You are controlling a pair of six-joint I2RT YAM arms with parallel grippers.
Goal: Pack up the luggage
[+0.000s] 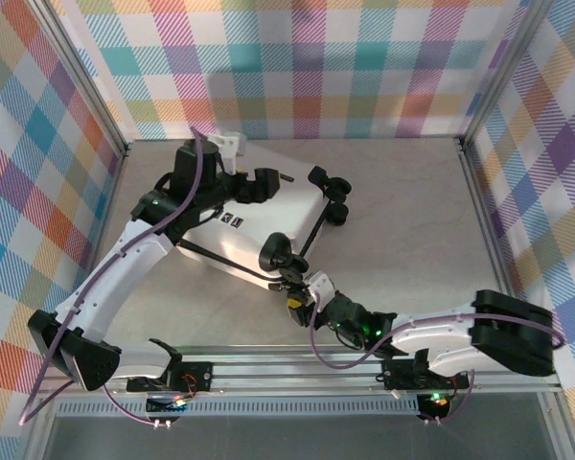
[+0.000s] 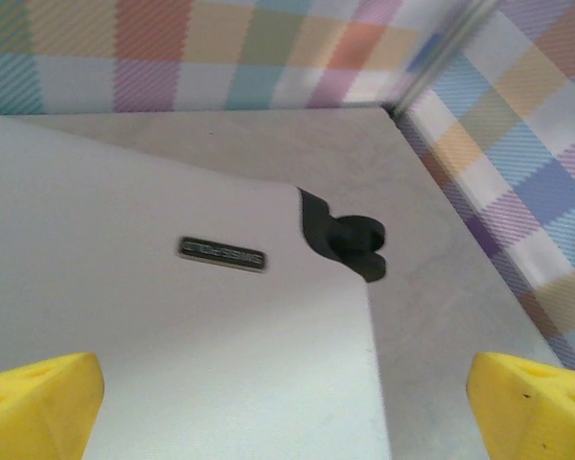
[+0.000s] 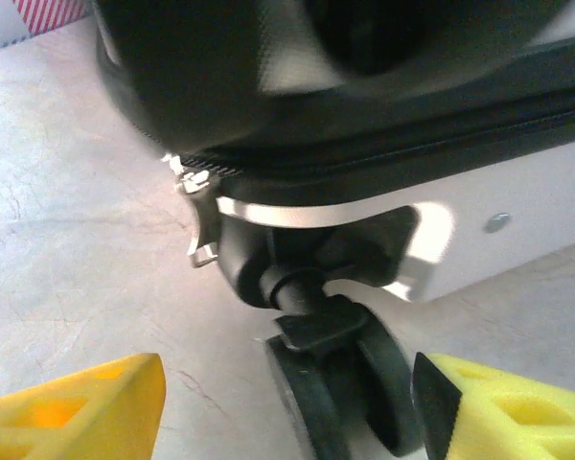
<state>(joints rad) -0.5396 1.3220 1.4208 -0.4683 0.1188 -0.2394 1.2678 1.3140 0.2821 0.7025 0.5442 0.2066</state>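
Right end effector (image 3: pixel 287 407), open, faces a corner wheel (image 3: pixel 337 379) of the white luggage (image 1: pixel 268 218) lying on the desk (image 1: pixel 412 220); left end effector (image 2: pixel 287 402) hangs wide above it. Better to aim higher, at the zipper pull (image 3: pixel 197 218).

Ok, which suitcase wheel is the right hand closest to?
The bottom wheel at the luggage's near corner, below the zipper pull: it sits between the right hand's yellow fingers. The far-corner wheels lie well beyond it.
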